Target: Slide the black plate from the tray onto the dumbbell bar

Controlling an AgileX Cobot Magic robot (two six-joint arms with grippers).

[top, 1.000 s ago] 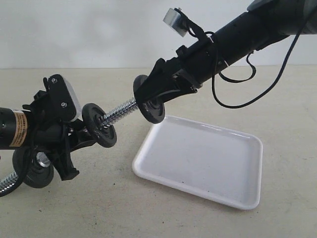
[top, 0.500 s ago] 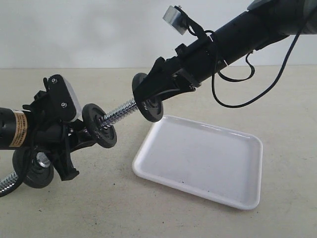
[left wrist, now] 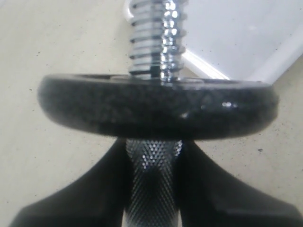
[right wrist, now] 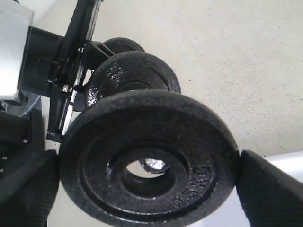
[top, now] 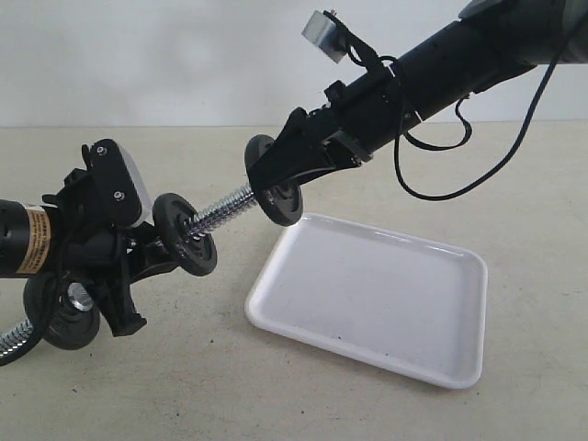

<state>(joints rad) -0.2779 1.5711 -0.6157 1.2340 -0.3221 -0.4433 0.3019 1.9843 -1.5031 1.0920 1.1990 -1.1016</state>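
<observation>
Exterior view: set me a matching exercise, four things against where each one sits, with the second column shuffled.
Things
1. black plate
2. tray
3. dumbbell bar
4. second disc

Places
A. lying flat on the table
B. gripped by the left tool
C. slid onto the bar, next to the left tool
D. held by the right tool, its hole at the bar's threaded tip

Pairs: 1-D, 2-A, 3-B, 4-C

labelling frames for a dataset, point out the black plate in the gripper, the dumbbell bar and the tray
black plate (right wrist: 151, 118) right wrist view, face above the hole
dumbbell bar (top: 223, 209) exterior view, threaded stretch
tray (top: 377, 294) exterior view, bare middle
</observation>
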